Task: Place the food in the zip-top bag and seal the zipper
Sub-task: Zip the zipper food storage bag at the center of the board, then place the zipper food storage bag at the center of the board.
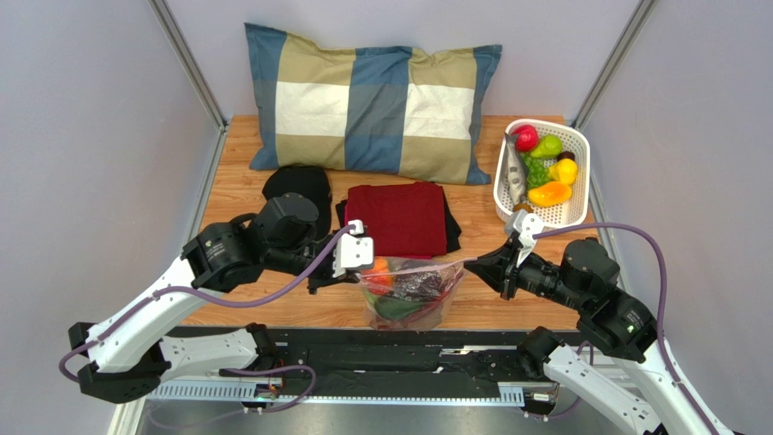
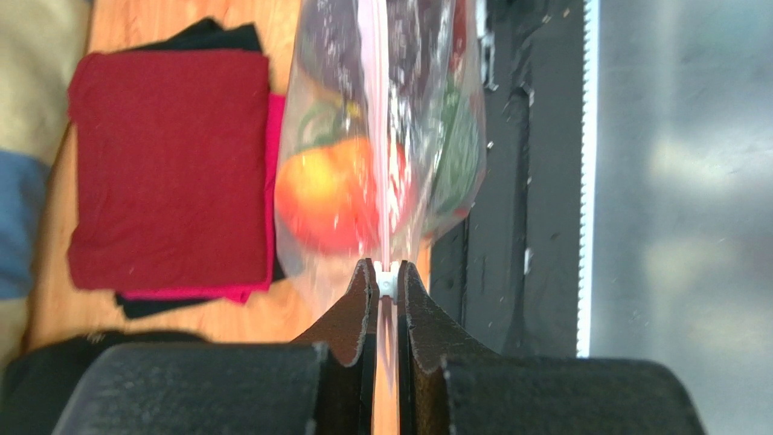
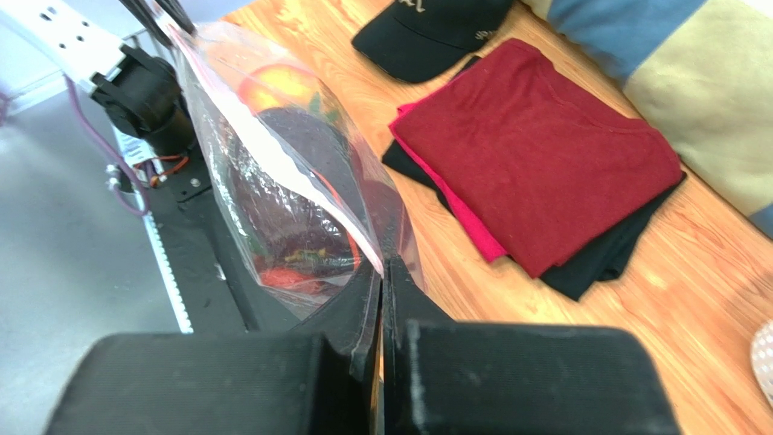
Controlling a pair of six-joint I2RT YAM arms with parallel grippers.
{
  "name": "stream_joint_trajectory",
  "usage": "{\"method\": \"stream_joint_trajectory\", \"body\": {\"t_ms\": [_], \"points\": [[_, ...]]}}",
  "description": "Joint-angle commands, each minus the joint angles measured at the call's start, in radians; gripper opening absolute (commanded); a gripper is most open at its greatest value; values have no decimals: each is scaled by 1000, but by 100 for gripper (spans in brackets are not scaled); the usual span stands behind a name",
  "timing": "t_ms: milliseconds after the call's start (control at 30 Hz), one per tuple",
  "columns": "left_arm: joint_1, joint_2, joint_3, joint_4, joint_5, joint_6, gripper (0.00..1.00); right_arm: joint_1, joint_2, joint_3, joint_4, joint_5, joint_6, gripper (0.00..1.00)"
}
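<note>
The clear zip-top bag [image 1: 410, 292] hangs stretched between my two grippers over the table's near edge. It holds food: an orange-red fruit [image 2: 325, 195], dark purple pieces [image 3: 313, 149] and something green [image 1: 392, 308]. My left gripper [image 2: 387, 275] is shut on the small white slider of the zipper [image 2: 373, 136] at the bag's left end. My right gripper [image 3: 382, 268] is shut on the bag's top edge at its right corner, where the zipper strip [image 3: 272, 156] runs in. More food [image 1: 544, 168] lies in the white basket.
A white perforated basket [image 1: 575, 210] stands at the back right. A folded red cloth [image 1: 396, 217] on darker cloths lies behind the bag, with a black cap [image 1: 299, 186] to its left. A checked pillow [image 1: 372, 104] leans at the back. The black base rail [image 1: 399, 349] runs under the bag.
</note>
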Motion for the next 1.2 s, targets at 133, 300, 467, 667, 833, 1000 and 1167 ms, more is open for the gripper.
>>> {"method": "stream_joint_trajectory", "body": {"t_ms": [133, 300, 467, 667, 833, 1000, 1167], "points": [[26, -93, -31, -159, -108, 59, 2, -38, -25, 55, -48, 104, -78, 0], [26, -58, 21, -137, -57, 55, 1, -50, 0, 95, -65, 23, -82, 0], [26, -7, 128, -141, 63, 36, 0, -56, 26, 205, -131, -69, -93, 0], [49, 16, 136, -105, 106, -1, 0, -59, 46, 265, -243, -112, -176, 0], [98, 84, 121, -58, 113, -55, 0, -61, 47, 207, -193, 72, -141, 0], [216, 223, 180, -3, 135, -107, 0, -61, 171, 190, -159, 132, -107, 0], [276, 312, 176, 103, 107, -95, 0, -64, 260, 123, -22, 211, -191, 0]]}}
